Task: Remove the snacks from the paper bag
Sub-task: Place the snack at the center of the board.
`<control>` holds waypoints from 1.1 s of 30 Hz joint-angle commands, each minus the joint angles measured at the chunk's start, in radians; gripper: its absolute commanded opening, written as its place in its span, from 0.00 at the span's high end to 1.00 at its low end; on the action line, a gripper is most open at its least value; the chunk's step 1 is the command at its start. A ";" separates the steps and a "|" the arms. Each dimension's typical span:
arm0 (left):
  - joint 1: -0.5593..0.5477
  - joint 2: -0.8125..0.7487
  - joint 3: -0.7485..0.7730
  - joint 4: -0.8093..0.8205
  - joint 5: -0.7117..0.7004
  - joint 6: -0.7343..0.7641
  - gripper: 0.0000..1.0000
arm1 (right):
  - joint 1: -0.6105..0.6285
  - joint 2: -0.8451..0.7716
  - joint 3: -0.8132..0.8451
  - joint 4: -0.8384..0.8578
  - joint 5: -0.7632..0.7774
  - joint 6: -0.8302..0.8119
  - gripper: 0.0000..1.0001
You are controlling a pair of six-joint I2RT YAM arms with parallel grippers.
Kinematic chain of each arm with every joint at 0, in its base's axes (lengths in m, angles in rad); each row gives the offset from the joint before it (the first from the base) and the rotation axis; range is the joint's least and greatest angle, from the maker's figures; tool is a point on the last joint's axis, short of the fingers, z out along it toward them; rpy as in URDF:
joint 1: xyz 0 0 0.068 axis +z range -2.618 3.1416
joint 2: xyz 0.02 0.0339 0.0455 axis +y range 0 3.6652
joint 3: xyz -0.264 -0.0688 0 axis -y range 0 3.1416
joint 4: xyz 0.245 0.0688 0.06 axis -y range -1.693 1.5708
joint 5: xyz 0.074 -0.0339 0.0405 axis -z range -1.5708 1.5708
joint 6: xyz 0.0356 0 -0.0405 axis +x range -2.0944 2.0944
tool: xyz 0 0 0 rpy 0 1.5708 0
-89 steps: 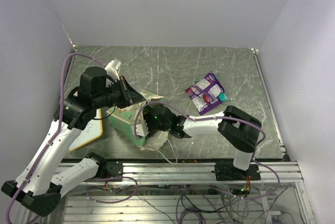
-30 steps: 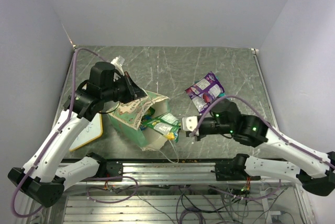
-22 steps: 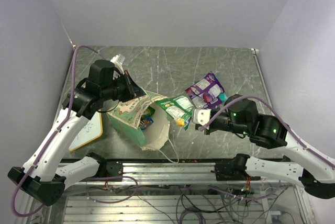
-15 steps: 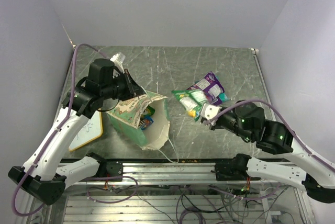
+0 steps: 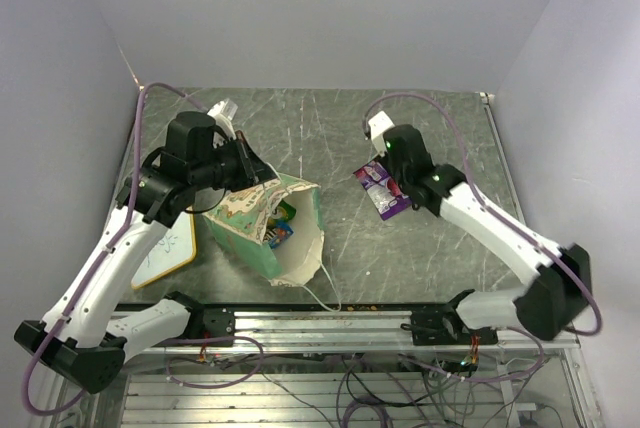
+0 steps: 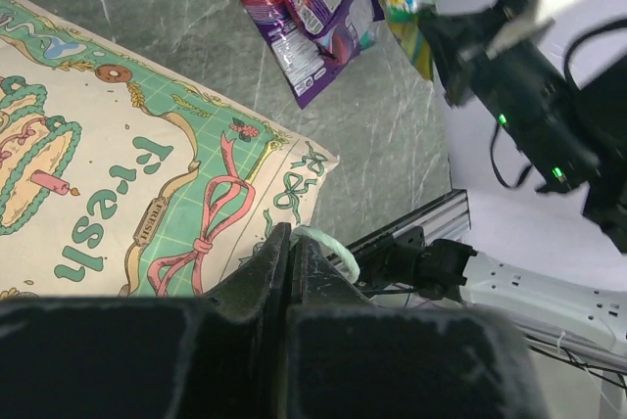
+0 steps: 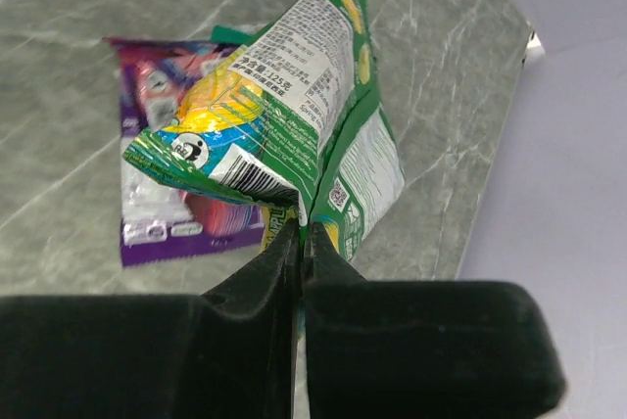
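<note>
The paper bag point(image 5: 262, 231) lies on its side at the near left, with its mouth towards the right. My left gripper point(image 5: 256, 174) is shut on its upper rim, and the mint edge shows at the jaws in the left wrist view point(image 6: 287, 239). A blue and yellow packet point(image 5: 283, 229) lies inside the bag. My right gripper point(image 7: 299, 229) is shut on two green packets point(image 7: 274, 106) and holds them above the purple packet point(image 7: 162, 194) on the table. From above, the right gripper point(image 5: 395, 168) hides the green packets, and the purple packet point(image 5: 381, 185) shows beside it.
A wood-framed whiteboard point(image 5: 168, 253) lies left of the bag. A small white object point(image 5: 223, 111) sits at the far left. A white string handle point(image 5: 326, 294) trails towards the near edge. The metal rail point(image 5: 330, 326) runs along the front.
My right gripper has come out of the bag with the green packets. It has carried them right and away, to above the purple packet. My left gripper still holds the bag's rim.
</note>
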 commanded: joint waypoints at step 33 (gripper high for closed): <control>0.008 -0.065 0.004 0.023 0.034 -0.050 0.93 | -0.096 0.113 -0.010 0.127 -0.222 0.216 0.43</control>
